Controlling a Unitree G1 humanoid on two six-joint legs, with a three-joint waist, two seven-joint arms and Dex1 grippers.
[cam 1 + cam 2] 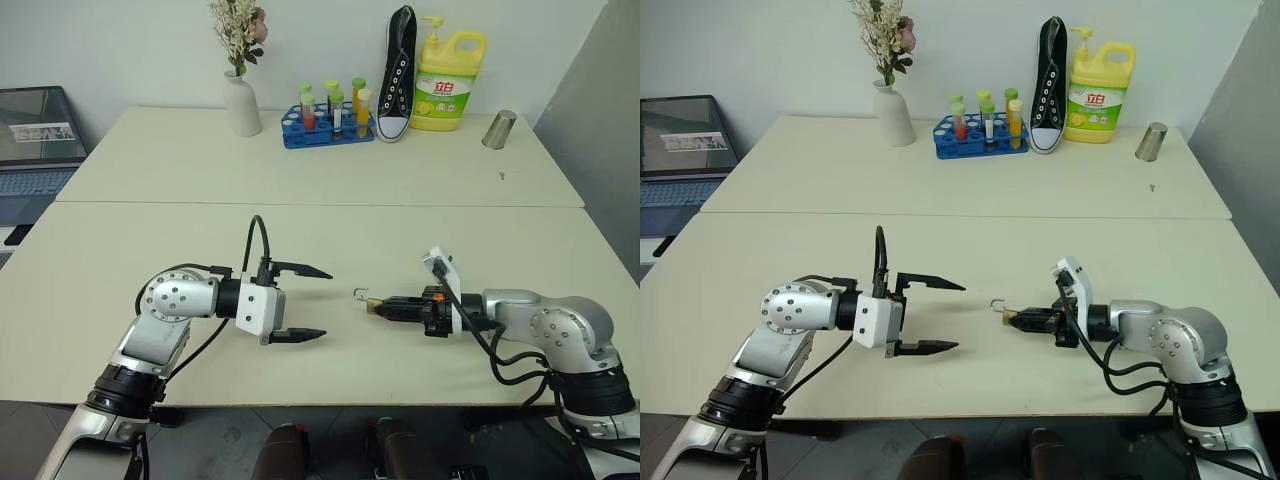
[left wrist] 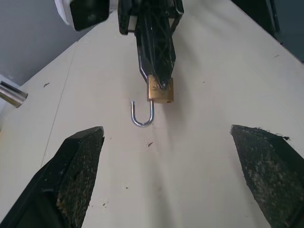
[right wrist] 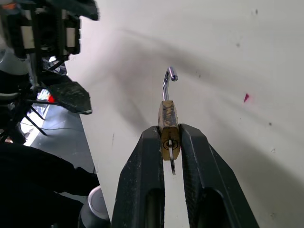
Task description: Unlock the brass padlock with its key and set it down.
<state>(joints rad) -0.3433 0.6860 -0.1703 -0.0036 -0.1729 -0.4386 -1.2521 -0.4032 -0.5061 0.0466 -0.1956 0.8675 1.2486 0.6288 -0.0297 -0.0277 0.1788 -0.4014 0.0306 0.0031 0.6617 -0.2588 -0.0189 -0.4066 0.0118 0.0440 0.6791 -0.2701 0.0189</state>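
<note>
My right gripper (image 1: 378, 309) is shut on the brass padlock (image 3: 168, 118), a small gold block held just above the table (image 1: 300, 230) and pointing toward my left arm. The padlock's silver shackle (image 2: 141, 116) sticks out beyond the fingertips with one end free of the body. A thin metal piece, the key (image 3: 171, 160), sits in the keyhole between the right fingers (image 3: 142, 180). My left gripper (image 1: 326, 303) faces the padlock from a short distance away. It is open wide with nothing between its fingers (image 2: 76, 175).
Along the far table stand a white vase of flowers (image 1: 240, 100), a blue rack of test tubes (image 1: 328, 125), a black shoe (image 1: 398, 75), a yellow detergent bottle (image 1: 447, 80) and a metal cup (image 1: 498, 130). A laptop (image 1: 35, 140) sits at far left.
</note>
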